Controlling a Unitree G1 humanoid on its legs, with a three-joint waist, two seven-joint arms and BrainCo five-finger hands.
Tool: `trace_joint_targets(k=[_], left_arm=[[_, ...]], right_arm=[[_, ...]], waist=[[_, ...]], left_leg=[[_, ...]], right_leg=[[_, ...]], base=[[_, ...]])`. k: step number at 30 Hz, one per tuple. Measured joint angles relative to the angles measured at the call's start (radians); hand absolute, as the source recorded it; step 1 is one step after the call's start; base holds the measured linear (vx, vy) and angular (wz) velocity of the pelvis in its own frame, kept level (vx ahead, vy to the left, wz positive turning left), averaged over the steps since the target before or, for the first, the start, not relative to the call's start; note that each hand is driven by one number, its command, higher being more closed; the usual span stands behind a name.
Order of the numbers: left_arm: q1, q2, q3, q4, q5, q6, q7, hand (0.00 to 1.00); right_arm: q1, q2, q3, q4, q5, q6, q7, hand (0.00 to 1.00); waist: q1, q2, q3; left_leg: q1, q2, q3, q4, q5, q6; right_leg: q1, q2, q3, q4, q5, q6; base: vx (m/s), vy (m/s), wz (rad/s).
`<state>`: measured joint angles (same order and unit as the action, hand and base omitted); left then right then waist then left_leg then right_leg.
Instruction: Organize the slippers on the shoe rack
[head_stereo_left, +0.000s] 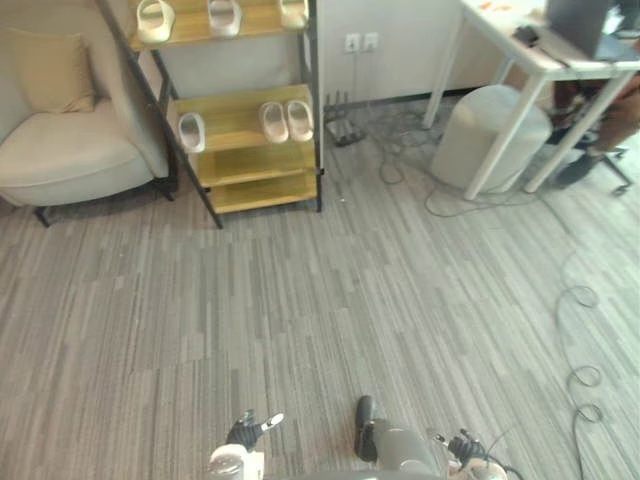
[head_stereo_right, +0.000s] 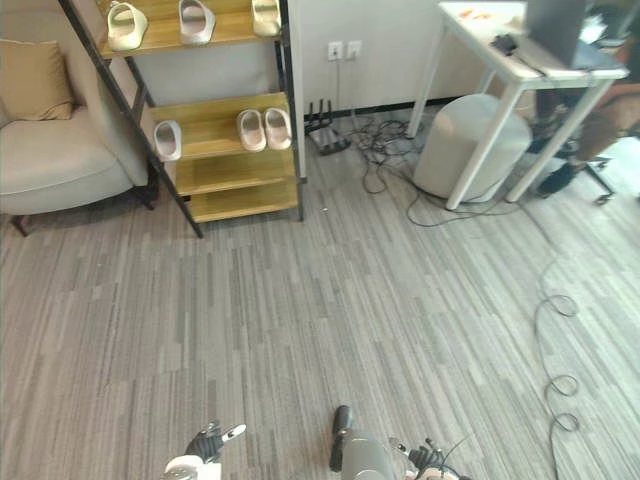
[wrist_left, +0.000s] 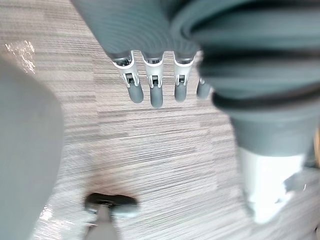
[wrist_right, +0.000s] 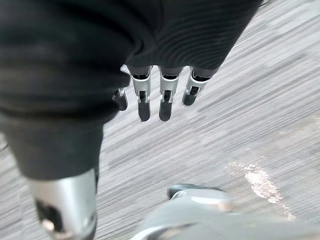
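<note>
Slippers (head_stereo_left: 224, 16) sit on the shoe rack (head_stereo_left: 260, 190), well ahead of you and off to the left. Three lie along its top shelf (head_stereo_left: 190, 29), and on the middle shelf (head_stereo_left: 232, 120) a lone slipper (head_stereo_left: 191, 131) lies at the left end with a pair (head_stereo_left: 274, 121) side by side near the right post, all with long axes running front to back. Your left hand (wrist_left: 155, 92) and right hand (wrist_right: 166, 102) hang low over the floor (head_stereo_left: 300, 300), fingers straight and holding nothing, so I judge you must close on the rack first, with the left hand on the nearer side.
</note>
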<state>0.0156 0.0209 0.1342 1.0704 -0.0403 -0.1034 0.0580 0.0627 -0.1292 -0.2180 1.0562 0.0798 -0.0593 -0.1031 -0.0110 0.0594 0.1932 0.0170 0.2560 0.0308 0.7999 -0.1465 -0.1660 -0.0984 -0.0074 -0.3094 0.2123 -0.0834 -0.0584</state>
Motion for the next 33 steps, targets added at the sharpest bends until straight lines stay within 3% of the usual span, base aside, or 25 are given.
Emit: trace_joint_targets(k=[1,3,5,6,7,8,9,10,11,13,14,15,17,18,19,20,23,25,26,27,28,29,30,32,33], left_arm=[[0.008,0.004,0.004,-0.027,0.000,-0.001,0.000,0.00],[0.019,0.007,0.003,-0.050,-0.003,-0.005,0.000,0.00],[0.017,0.010,-0.011,-0.061,-0.005,-0.020,0.001,0.00],[0.012,0.018,-0.025,-0.059,-0.007,-0.020,0.002,0.00],[0.000,0.032,-0.050,-0.057,-0.013,-0.020,0.003,0.00],[-0.002,0.034,-0.055,-0.057,-0.014,-0.019,0.003,0.00],[-0.004,0.042,-0.076,-0.053,-0.014,-0.020,0.004,0.00],[-0.002,0.041,-0.083,-0.043,-0.016,-0.020,0.003,0.00],[-0.007,0.049,-0.082,-0.037,-0.025,-0.020,0.003,0.00],[-0.014,0.074,-0.083,-0.036,-0.025,-0.019,-0.002,0.00],[-0.014,0.074,-0.083,-0.036,-0.025,-0.019,-0.003,0.00],[-0.014,0.073,-0.086,-0.027,-0.024,-0.019,-0.002,0.00],[-0.024,0.099,-0.138,0.005,-0.020,-0.013,-0.004,0.00],[-0.024,0.100,-0.139,0.006,-0.020,-0.012,-0.004,0.00],[-0.026,0.107,-0.156,0.020,-0.020,-0.007,-0.003,0.00],[-0.025,0.108,-0.165,0.032,-0.020,0.001,-0.003,0.00],[-0.031,0.095,-0.167,0.044,-0.020,0.002,-0.003,0.00],[-0.032,0.084,-0.164,0.044,-0.020,0.002,-0.003,0.00],[-0.032,0.085,-0.164,0.042,-0.020,0.001,-0.005,0.00],[-0.031,0.085,-0.164,0.042,-0.020,0.001,-0.004,0.00],[-0.020,0.085,-0.156,0.042,-0.020,0.001,-0.003,0.00],[-0.020,0.082,-0.152,0.043,-0.019,0.001,-0.004,0.00],[-0.012,0.069,-0.149,0.049,-0.017,0.000,-0.005,0.00],[-0.013,0.043,-0.139,0.051,-0.001,0.001,-0.005,0.00],[-0.014,0.038,-0.115,0.050,-0.001,0.001,-0.005,0.00]], right_arm=[[0.018,0.008,0.007,-0.025,0.000,-0.002,-0.002,0.00],[0.017,0.017,0.014,-0.030,0.002,-0.003,-0.002,0.00],[0.002,0.025,0.018,-0.027,0.003,-0.006,-0.002,0.00],[-0.024,0.035,0.022,-0.011,0.004,-0.003,-0.002,0.00],[-0.031,0.051,0.024,-0.004,0.004,-0.002,-0.002,0.00],[-0.034,0.053,0.024,-0.002,0.004,-0.002,-0.002,0.00],[-0.050,0.067,0.025,0.025,0.003,-0.002,-0.004,0.00],[-0.050,0.067,0.028,0.029,0.002,-0.002,-0.004,0.00],[-0.053,0.076,0.029,0.033,0.002,-0.001,-0.006,0.00],[-0.051,0.102,0.028,0.035,0.001,-0.003,-0.006,0.00],[-0.051,0.103,0.029,0.038,0.001,-0.002,-0.006,0.00],[-0.051,0.102,0.026,0.041,-0.001,-0.001,-0.003,0.00],[-0.042,0.104,0.022,0.031,0.001,-0.002,0.006,0.00],[-0.042,0.104,0.022,0.030,0.001,-0.002,0.006,0.00],[-0.043,0.107,0.022,0.030,0.001,-0.002,0.005,0.00],[-0.046,0.107,0.026,0.028,0.001,-0.004,0.006,0.00],[-0.058,0.094,0.024,0.019,0.002,-0.019,0.009,0.00],[-0.072,0.087,0.023,0.009,0.003,-0.026,0.012,0.00],[-0.072,0.090,0.023,0.002,0.003,-0.027,0.013,0.00],[-0.072,0.090,0.023,0.003,0.003,-0.027,0.013,0.00],[-0.065,0.090,0.022,0.006,0.003,-0.025,0.014,0.00],[-0.065,0.087,0.018,0.006,0.003,-0.025,0.014,0.00],[-0.074,0.080,0.012,0.007,0.000,-0.023,0.014,0.00],[-0.078,0.079,-0.004,0.011,-0.001,-0.023,0.017,0.00],[-0.079,0.074,-0.011,0.015,0.000,-0.020,0.015,0.00]], waist=[[0.017,-0.007,0.006],[0.019,-0.021,0.000],[0.026,-0.023,-0.001],[0.031,-0.024,-0.002],[0.041,-0.033,-0.002],[0.044,-0.036,-0.001],[0.056,-0.049,0.005],[0.069,-0.047,0.004],[0.070,-0.072,0.000],[0.068,-0.109,-0.014],[0.070,-0.112,-0.015],[0.071,-0.106,-0.022],[0.057,-0.118,-0.026],[0.057,-0.118,-0.026],[0.055,-0.131,-0.028],[0.046,-0.126,-0.027],[0.026,-0.100,-0.016],[0.015,-0.083,-0.006],[0.008,-0.096,-0.004],[0.008,-0.099,-0.003],[0.004,-0.107,-0.010],[-0.001,-0.106,-0.014],[0.007,-0.068,-0.027],[0.007,-0.035,-0.027],[0.004,-0.021,-0.023]], left_leg=[[-0.068,0.049,0.068,0.151,-0.025,0.007],[-0.136,0.069,0.151,0.174,-0.055,0.042],[-0.213,0.059,0.220,0.065,-0.088,0.057],[-0.248,0.032,0.245,-0.079,-0.096,0.059],[-0.258,-0.032,0.243,-0.309,-0.074,0.064],[-0.257,-0.047,0.241,-0.359,-0.059,0.064],[-0.237,-0.130,0.215,-0.610,0.102,0.071],[-0.221,-0.147,0.205,-0.652,0.203,0.084],[-0.219,-0.170,0.201,-0.636,0.223,0.131],[-0.246,-0.206,0.192,-0.518,0.094,0.165],[-0.245,-0.207,0.191,-0.506,0.078,0.167],[-0.234,-0.210,0.183,-0.481,0.042,0.169],[-0.135,-0.254,0.146,-0.487,-0.014,0.189],[-0.134,-0.254,0.146,-0.488,-0.015,0.189],[-0.061,-0.273,0.129,-0.516,-0.027,0.200],[0.013,-0.276,0.103,-0.564,-0.030,0.204],[0.118,-0.244,0.055,-0.648,-0.030,0.205],[0.160,-0.216,0.027,-0.684,-0.031,0.206],[0.195,-0.216,0.003,-0.702,-0.040,0.193],[0.200,-0.217,0.000,-0.702,-0.048,0.179],[0.246,-0.216,-0.022,-0.701,-0.098,0.143],[0.262,-0.211,-0.033,-0.701,-0.114,0.132],[0.266,-0.168,-0.046,-0.681,-0.122,0.124],[0.225,-0.142,-0.054,-0.569,-0.118,0.105],[0.179,-0.122,-0.052,-0.438,-0.103,0.048]], right_leg=[[0.087,0.008,-0.019,-0.029,-0.030,-0.008],[0.156,0.006,-0.039,-0.072,-0.043,0.007],[0.199,0.006,-0.047,-0.128,-0.040,0.021],[0.221,0.002,-0.049,-0.155,-0.038,0.032],[0.232,-0.021,-0.050,-0.169,-0.041,0.045],[0.233,-0.029,-0.049,-0.169,-0.044,0.051],[0.253,-0.064,-0.045,-0.170,-0.065,0.093],[0.272,-0.069,-0.036,-0.176,-0.077,0.114],[0.291,-0.092,-0.033,-0.184,-0.090,0.136],[0.298,-0.145,-0.043,-0.118,-0.113,0.186],[0.290,-0.152,-0.039,-0.090,-0.118,0.194],[0.250,-0.176,-0.020,0.043,-0.128,0.205],[0.061,-0.239,0.092,0.568,-0.121,0.203],[0.060,-0.239,0.093,0.575,-0.121,0.203],[0.009,-0.233,0.109,0.701,-0.155,0.189],[-0.026,-0.206,0.092,0.715,-0.191,0.154],[-0.112,-0.141,0.007,0.553,-0.228,0.087],[-0.167,-0.103,-0.017,0.353,-0.195,0.083],[-0.182,-0.088,-0.001,0.094,-0.060,0.097],[-0.180,-0.086,0.006,0.055,-0.031,0.096],[-0.175,-0.084,0.049,0.014,0.100,0.076],[-0.173,-0.080,0.053,0.036,0.138,0.038],[-0.177,-0.059,0.030,0.090,0.072,0.029],[-0.154,-0.036,0.001,0.096,0.033,0.011],[-0.110,-0.016,-0.009,0.078,0.015,-0.003]], base=[[0.33,-0.161,0.29],[0.35,-0.147,0.28],[0.29,-0.034,0.16],[0.36,0.043,0.04],[0.37,0.071,0.03],[0.47,0.164,0.01],[0.46,0.189,-0.09],[0.47,0.193,-0.04],[0.41,0.148,0.14],[0.37,0.132,0.29],[0.33,0.160,0.14],[0.34,0.216,0.18],[0.54,0.294,0.44],[0.47,0.174,0.54],[0.49,0.086,0.50],[0.59,0.092,0.67],[0.47,0.003,0.54],[0.53,-0.096,0.71],[0.40,-0.130,0.64],[0.59,-0.235,0.91],[0.41,-0.210,0.57],[0.65,-0.323,0.55],[0.58,-0.275,0.32],[0.52,-0.236,0.26],[0.57,-0.230,0.13]])
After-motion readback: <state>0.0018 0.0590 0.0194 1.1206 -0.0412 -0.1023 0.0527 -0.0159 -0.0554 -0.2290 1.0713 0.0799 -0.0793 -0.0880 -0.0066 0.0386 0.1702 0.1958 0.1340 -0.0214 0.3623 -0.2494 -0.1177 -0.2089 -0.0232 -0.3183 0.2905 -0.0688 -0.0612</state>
